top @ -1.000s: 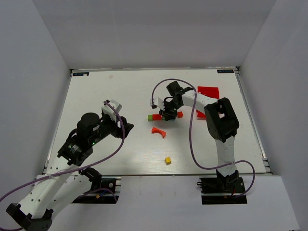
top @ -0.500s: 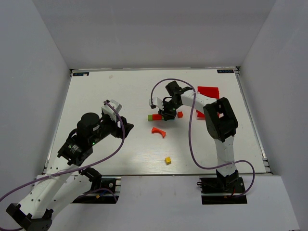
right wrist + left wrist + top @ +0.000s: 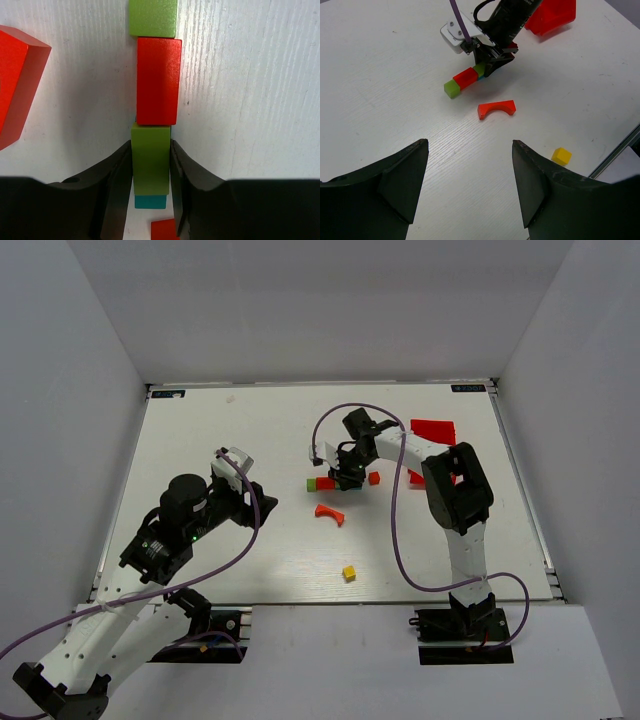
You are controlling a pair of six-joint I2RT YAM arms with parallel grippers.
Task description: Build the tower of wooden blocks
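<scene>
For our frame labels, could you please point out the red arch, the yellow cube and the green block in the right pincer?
red arch (image 3: 496,105): left wrist view, span above its cutout.
yellow cube (image 3: 561,155): left wrist view, top face.
green block (image 3: 151,160): right wrist view, middle of its face.

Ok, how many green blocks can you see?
2. The first green block ends the row, against the red block; the second green block sits between the right fingers. Others may be hidden.

White table (image 3: 220,440): green-red block row (image 3: 322,483), red arch (image 3: 329,512), yellow cube (image 3: 349,573), red bin (image 3: 433,430)
</scene>
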